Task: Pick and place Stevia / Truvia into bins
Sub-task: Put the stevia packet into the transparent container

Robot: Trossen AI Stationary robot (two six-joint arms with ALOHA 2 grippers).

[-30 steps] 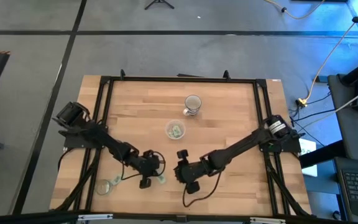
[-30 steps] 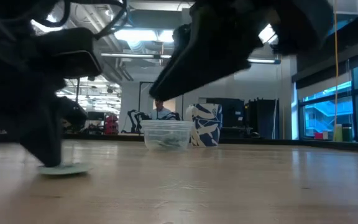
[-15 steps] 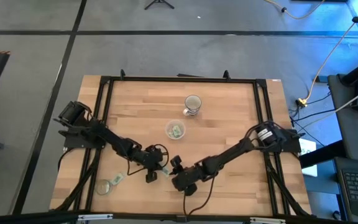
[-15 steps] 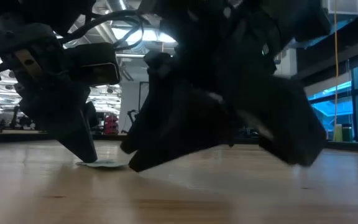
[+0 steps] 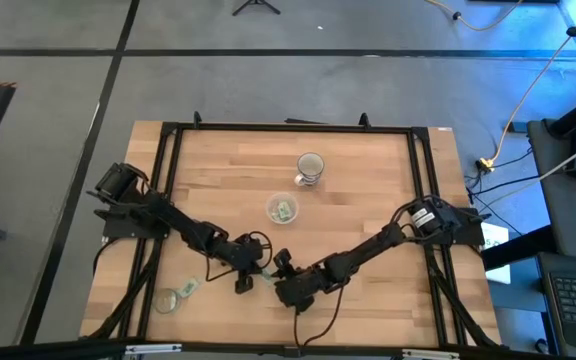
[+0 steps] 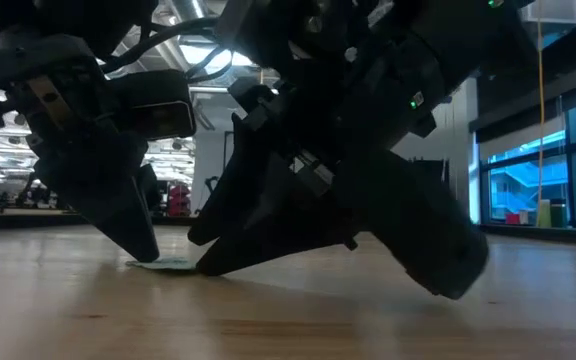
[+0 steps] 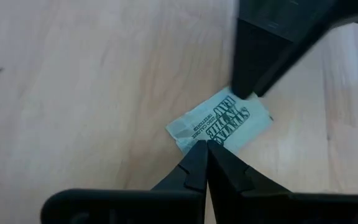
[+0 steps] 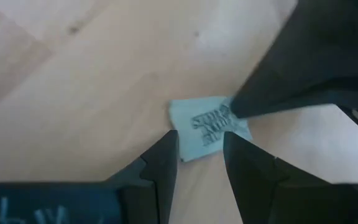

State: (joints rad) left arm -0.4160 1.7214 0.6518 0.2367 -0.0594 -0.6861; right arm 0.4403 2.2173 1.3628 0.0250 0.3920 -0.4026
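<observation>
One pale green and white sachet (image 5: 264, 277) lies flat on the wood, printed side up (image 7: 222, 121), between both grippers. My left gripper (image 7: 205, 148) is shut with its tips on the sachet. My right gripper (image 8: 201, 142) is open and faces it from the other side, a finger on each side of the sachet's edge (image 8: 194, 155). In the low view both grippers (image 6: 146, 252) (image 6: 208, 266) reach the table at the sachet (image 6: 165, 264). The clear cup (image 5: 282, 209) holds a few sachets. Another sachet (image 5: 188, 288) lies near the table's near left. My left gripper presses its shut fingertips (image 7: 197, 155) down on one long edge of the sachet (image 7: 199, 140), slanting down from the table's left. The sachet stays flat on the table. My right gripper has one fingertip (image 7: 246, 87) against the sachet's opposite edge (image 7: 234, 99), coming low from the table's right. Its fingers straddle that edge without closing on it.
A darker cup (image 5: 310, 168) stands beyond the clear cup. A flat clear round piece (image 5: 168, 300) lies by the near left corner. A black frame (image 5: 288, 128) borders the table. Bare wood lies on the right half.
My right gripper has come down to the table and moved toward the table's left, up to the sachet. My left gripper has shifted a little toward the right and far side. In the last half second both have kept nearly still.
</observation>
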